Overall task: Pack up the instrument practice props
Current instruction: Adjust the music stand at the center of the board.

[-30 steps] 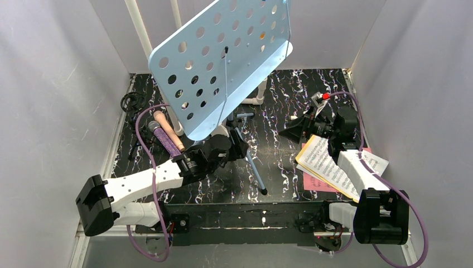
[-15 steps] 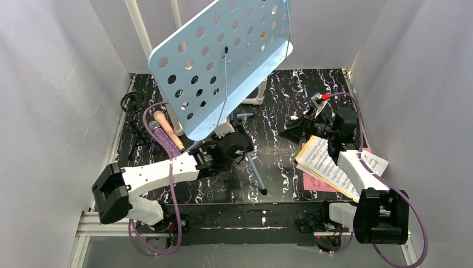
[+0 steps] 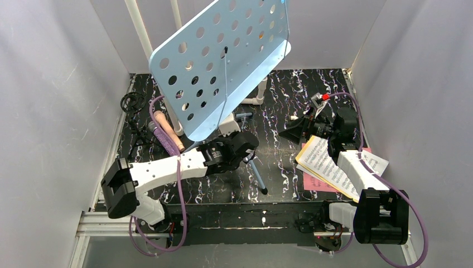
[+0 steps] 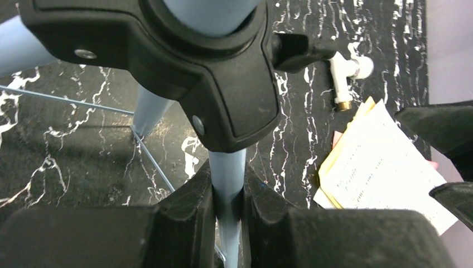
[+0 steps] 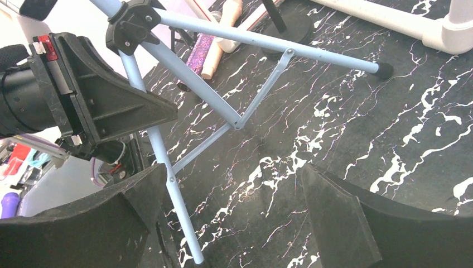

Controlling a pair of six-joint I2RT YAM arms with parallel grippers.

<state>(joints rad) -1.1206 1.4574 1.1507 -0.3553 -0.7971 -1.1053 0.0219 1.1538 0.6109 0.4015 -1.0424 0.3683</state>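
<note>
The light-blue perforated music rack [image 3: 223, 61] stands tilted on its blue tripod at the middle of the table. My left gripper [image 3: 245, 148] [image 4: 227, 195] is shut on one blue stand leg [image 4: 227, 173] just below the black hub [image 4: 212, 72]. Open and holding nothing, my right gripper [image 3: 293, 131] [image 5: 234, 223] hovers over the tabletop, right of the stand legs [image 5: 162, 162]. White sheet-music pages [image 3: 326, 164] [image 4: 379, 167] lie on a pink page [image 3: 315, 181] under the right arm. The pink microphone [image 3: 167, 128] and the purple microphone [image 3: 164, 139] [image 5: 203, 50] lie at the left.
A black tripod mount [image 3: 133, 103] sits at the back left, and a round-base mount [image 5: 290, 25] stands by the microphones. A white pipe frame [image 3: 254, 97] [image 5: 390, 17] rises behind the stand. White walls enclose the black marbled table [image 3: 279, 111] on three sides.
My left arm turned a little at the stand's legs, and its gripper shut on a blue leg. The right arm has stayed where it was.
</note>
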